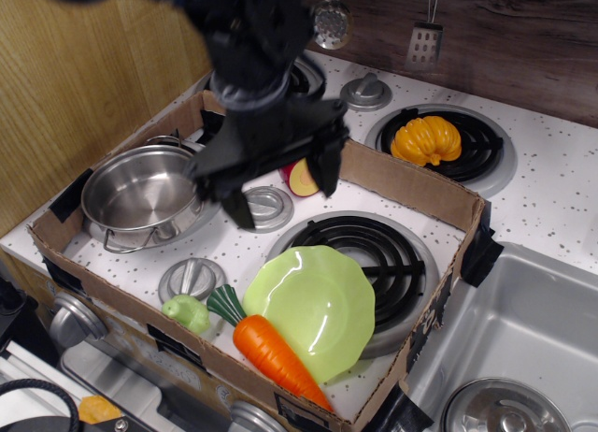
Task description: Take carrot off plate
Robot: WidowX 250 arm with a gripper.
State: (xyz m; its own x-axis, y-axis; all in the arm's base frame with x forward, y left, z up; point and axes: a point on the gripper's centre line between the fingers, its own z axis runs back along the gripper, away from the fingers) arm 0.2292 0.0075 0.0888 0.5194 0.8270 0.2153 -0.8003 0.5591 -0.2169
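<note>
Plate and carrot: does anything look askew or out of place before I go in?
The plate sits tilted, propped partly on the burner grate. The carrot lies across its front-left rim, tip near the cardboard wall. Nothing looks spilled or damaged. The open gripper hangs above, touching nothing.

The plate (pixel 313 306) sits near the front edge of the worktop (pixel 561 198), the carrot (pixel 271 352) lying across its front-left rim. The pot (pixel 145 194) stands by the left edge, the pumpkin (pixel 427 139) toward the back right.

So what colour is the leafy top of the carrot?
Dark green; the carrot itself is orange, seen in the observation.image view.
</note>
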